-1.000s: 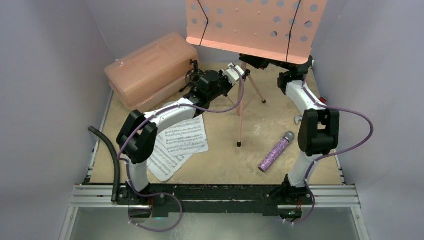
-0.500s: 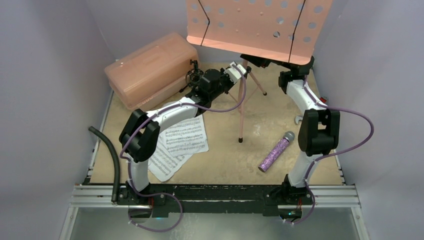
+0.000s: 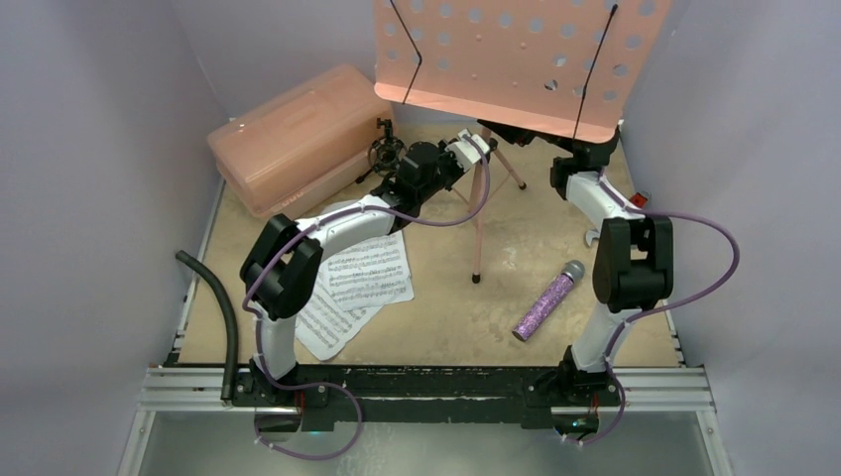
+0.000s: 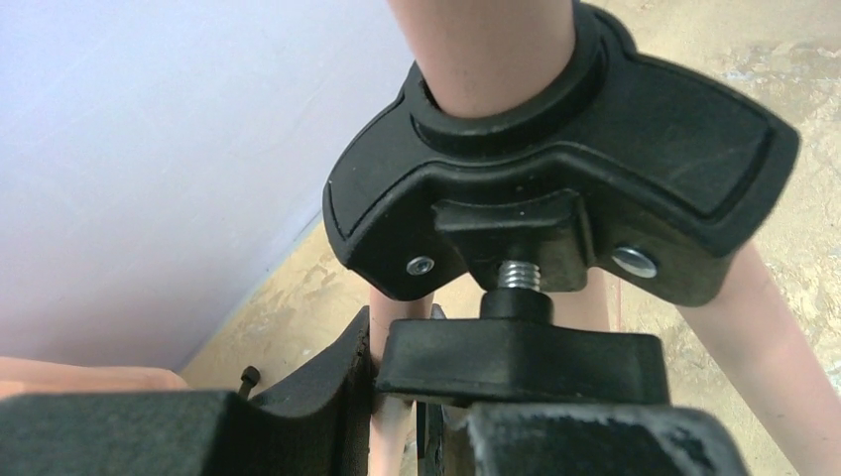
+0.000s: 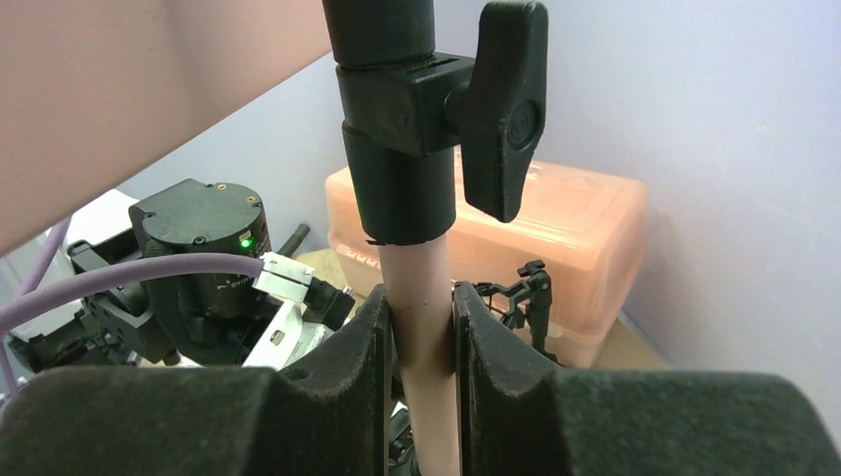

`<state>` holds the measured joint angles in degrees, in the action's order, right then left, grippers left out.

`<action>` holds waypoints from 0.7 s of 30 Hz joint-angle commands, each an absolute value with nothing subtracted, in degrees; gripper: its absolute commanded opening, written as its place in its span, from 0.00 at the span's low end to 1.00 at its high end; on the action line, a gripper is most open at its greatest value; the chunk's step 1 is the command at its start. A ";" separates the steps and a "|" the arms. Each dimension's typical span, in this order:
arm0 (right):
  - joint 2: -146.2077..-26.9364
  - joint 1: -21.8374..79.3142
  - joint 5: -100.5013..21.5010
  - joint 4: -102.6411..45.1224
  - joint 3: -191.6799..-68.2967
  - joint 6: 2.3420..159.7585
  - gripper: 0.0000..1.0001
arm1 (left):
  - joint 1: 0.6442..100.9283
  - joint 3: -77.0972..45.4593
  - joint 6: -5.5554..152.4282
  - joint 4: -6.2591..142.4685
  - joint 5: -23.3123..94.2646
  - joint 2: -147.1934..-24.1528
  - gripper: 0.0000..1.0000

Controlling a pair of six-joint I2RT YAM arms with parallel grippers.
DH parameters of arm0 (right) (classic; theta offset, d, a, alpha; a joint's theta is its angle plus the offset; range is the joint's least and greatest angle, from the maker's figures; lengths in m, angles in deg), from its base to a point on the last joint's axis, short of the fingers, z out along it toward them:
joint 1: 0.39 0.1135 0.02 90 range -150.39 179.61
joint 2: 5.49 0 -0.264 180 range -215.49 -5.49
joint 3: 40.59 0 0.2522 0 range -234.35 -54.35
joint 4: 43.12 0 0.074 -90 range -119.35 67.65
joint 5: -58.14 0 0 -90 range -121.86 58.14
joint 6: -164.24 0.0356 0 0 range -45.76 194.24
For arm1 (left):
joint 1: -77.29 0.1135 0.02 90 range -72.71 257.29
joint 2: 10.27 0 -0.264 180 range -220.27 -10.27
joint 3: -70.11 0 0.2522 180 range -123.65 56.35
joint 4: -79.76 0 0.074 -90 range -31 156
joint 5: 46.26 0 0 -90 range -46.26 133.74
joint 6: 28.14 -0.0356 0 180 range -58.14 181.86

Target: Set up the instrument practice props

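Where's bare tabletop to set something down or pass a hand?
Best patch: mid-table, bordered by the sheet-music pages, the microphone and the music stand's front leg. Also the near strip along the front rail. Crowded: back left, where pink case, mini tripod and left arm bunch.

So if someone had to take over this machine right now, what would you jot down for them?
Left hand: closed low on the pink perforated music stand, at its black leg hub; exactly what it pinches is unclear.
Right hand: clamped on the stand's pink pole, just under the black collar.
Done: stand upright, legs spread.
Two white sheet-music pages: overlapping on the table, by the left arm.
Glittery purple microphone: lying on the table, by the right arm.
Small black shock-mount tripod: beside the pink plastic case.
Left, probably: release stand, pages onto it, microphone into mount.
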<state>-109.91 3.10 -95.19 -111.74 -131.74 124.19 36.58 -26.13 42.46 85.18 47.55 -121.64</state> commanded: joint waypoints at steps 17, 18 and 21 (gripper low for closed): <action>-98.59 3.04 -89.58 -116.02 -118.33 125.54 0.63 | 40.24 -22.77 47.99 82.69 55.31 -121.59 0.00; -98.46 3.02 -89.53 -115.36 -118.14 125.37 0.64 | 40.25 -22.83 48.02 82.96 55.18 -121.50 0.00; -97.78 3.02 -89.21 -113.34 -117.56 124.62 0.69 | 40.20 -23.21 47.69 83.23 54.82 -121.21 0.04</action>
